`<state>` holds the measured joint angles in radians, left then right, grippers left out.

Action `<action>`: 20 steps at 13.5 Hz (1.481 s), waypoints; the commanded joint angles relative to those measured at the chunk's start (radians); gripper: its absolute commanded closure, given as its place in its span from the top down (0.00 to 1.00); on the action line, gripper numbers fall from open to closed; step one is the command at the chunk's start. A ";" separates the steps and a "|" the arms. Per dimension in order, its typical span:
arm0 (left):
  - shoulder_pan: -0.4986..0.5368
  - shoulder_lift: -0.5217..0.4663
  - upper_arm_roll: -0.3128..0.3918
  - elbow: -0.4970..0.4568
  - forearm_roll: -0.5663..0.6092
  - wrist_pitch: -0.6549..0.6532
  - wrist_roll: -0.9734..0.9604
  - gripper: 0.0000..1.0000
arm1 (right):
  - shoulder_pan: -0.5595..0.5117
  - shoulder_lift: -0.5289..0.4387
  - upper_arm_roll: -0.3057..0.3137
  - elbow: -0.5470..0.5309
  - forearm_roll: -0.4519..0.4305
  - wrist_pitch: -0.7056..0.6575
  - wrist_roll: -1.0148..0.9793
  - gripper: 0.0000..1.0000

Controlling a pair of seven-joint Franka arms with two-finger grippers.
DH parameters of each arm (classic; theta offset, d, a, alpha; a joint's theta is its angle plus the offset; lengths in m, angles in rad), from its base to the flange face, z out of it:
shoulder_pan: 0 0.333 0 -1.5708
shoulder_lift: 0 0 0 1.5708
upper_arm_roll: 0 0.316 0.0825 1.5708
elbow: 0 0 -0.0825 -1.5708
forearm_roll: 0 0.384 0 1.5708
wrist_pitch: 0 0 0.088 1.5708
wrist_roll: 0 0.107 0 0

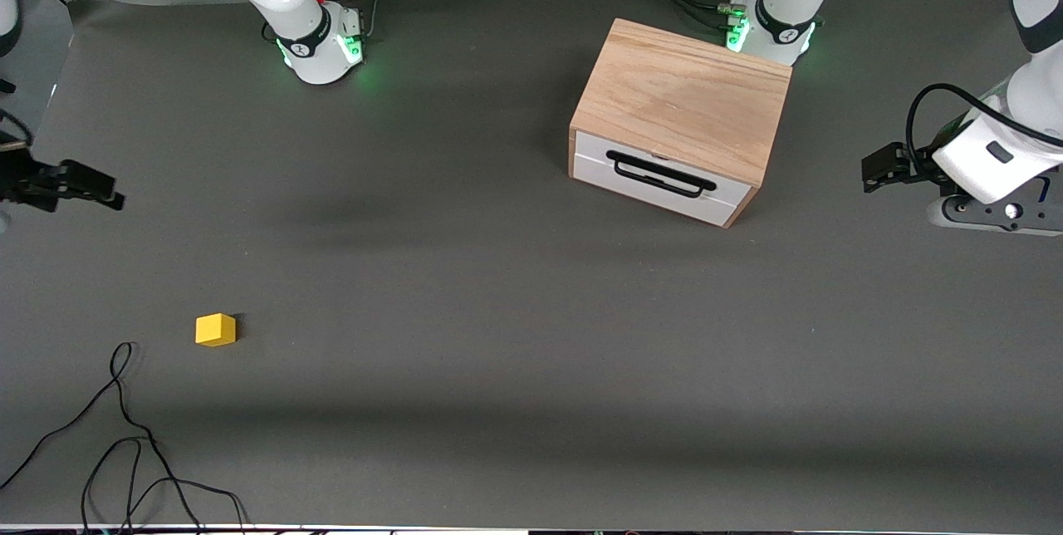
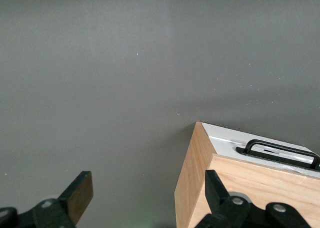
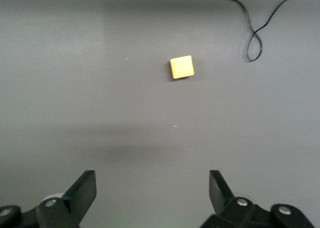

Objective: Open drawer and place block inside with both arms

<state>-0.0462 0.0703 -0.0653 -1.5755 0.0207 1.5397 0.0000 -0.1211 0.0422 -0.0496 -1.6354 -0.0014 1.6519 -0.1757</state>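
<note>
The oak-wood box (image 1: 681, 99) stands near the left arm's base, its drawer (image 1: 664, 179) shut, white front and black wire handle (image 1: 660, 174) facing the front camera. The yellow block (image 1: 216, 330) lies on the grey mat toward the right arm's end, nearer the front camera. My left gripper (image 1: 876, 169) hovers open and empty beside the box at the left arm's end; the left wrist view shows it (image 2: 148, 188) by the box's corner (image 2: 195, 178) and handle (image 2: 280, 150). My right gripper (image 1: 104, 194) hovers open and empty at the right arm's end; the right wrist view shows it (image 3: 151, 188) apart from the block (image 3: 181, 67).
A loose black cable (image 1: 124, 435) curls on the mat near the front edge, close to the block; it also shows in the right wrist view (image 3: 255, 37). The grey mat (image 1: 498, 311) covers the table between block and box.
</note>
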 commanded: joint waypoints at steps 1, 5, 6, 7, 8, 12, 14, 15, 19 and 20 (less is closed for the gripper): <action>-0.017 -0.012 -0.008 0.002 -0.001 -0.029 -0.091 1.00 | -0.008 0.044 -0.061 0.032 -0.014 0.034 -0.134 1.00; -0.052 0.003 -0.021 -0.003 -0.068 -0.053 -0.387 1.00 | -0.008 0.111 -0.127 0.086 -0.005 0.038 -0.263 1.00; -0.078 0.017 -0.025 -0.003 -0.079 -0.056 -0.487 1.00 | -0.003 0.114 -0.127 0.082 -0.005 0.055 -0.261 1.00; -0.113 0.037 -0.030 -0.006 -0.084 -0.064 -0.586 1.00 | 0.006 0.113 -0.125 0.068 -0.005 0.074 -0.260 1.00; -0.153 0.060 -0.030 -0.006 -0.084 -0.058 -0.679 1.00 | 0.009 0.120 -0.124 0.051 -0.002 0.089 -0.258 1.00; -0.299 0.172 -0.030 -0.005 -0.113 0.002 -1.080 1.00 | 0.017 0.224 -0.118 0.022 0.041 0.205 -0.252 1.00; -0.358 0.222 -0.030 -0.006 -0.111 0.026 -1.265 1.00 | 0.032 0.292 -0.118 0.020 0.054 0.268 -0.251 1.00; -0.372 0.245 -0.030 -0.006 -0.111 0.033 -1.326 1.00 | 0.044 0.324 -0.118 0.019 0.054 0.307 -0.249 1.00; -0.423 0.362 -0.028 -0.006 -0.111 0.063 -1.487 1.00 | 0.055 0.436 -0.116 0.011 0.115 0.429 -0.249 1.00; -0.443 0.384 -0.030 -0.011 -0.107 0.082 -1.538 1.00 | 0.057 0.456 -0.118 -0.003 0.124 0.469 -0.249 1.00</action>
<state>-0.4435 0.4115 -0.1098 -1.5895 -0.0795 1.5929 -1.4405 -0.0656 0.4600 -0.1602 -1.6355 0.0896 2.0667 -0.4143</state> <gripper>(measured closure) 0.000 0.000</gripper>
